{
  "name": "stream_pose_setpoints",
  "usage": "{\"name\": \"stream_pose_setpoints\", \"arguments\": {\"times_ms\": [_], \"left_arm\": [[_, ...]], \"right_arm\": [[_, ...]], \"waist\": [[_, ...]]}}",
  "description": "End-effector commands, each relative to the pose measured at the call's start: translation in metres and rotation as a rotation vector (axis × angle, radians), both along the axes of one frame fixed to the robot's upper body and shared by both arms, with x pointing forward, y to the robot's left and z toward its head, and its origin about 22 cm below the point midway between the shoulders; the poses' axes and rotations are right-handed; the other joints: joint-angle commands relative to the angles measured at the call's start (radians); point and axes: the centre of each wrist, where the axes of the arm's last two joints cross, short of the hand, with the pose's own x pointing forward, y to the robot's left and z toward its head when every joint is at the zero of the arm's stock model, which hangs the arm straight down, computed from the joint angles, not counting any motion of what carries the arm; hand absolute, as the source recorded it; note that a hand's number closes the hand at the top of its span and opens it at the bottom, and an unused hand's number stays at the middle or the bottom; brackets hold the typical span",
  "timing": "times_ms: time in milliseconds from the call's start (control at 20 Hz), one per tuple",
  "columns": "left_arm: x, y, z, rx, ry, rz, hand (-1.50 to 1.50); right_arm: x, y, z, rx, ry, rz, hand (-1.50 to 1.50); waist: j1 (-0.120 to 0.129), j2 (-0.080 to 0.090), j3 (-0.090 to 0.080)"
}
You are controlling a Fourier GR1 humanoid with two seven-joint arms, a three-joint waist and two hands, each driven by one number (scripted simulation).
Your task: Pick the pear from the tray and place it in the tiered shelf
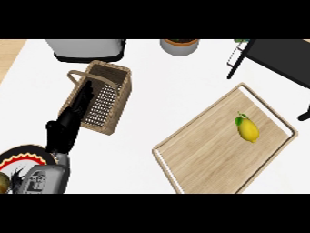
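**Left arm only in view**

Left hand (pixel 68 122) at near left — black fingers straight, held together, pointing far and slightly right. Grey forearm (pixel 47 179) enters from the lower edge — angled upward. Holds nothing. Right hand not visible.

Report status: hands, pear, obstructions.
Left hand open, fingers straight, over the wicker basket. Right hand not in view. Yellow pear untouched on the light wooden tray. Nothing between the pear and the black tiered shelf.
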Motion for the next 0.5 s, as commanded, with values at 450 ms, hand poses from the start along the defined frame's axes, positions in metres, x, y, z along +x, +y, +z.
{"name": "stream_pose_setpoints", "arguments": {"times_ms": [450], "left_arm": [[-0.005, 0.014, -0.009, 0.012, 0.004, 0.054, 0.00]], "right_arm": [[-0.086, -0.014, 0.047, 0.247, -0.144, -0.153, -1.50]], "waist": [[-0.050, -0.017, -0.002]]}}
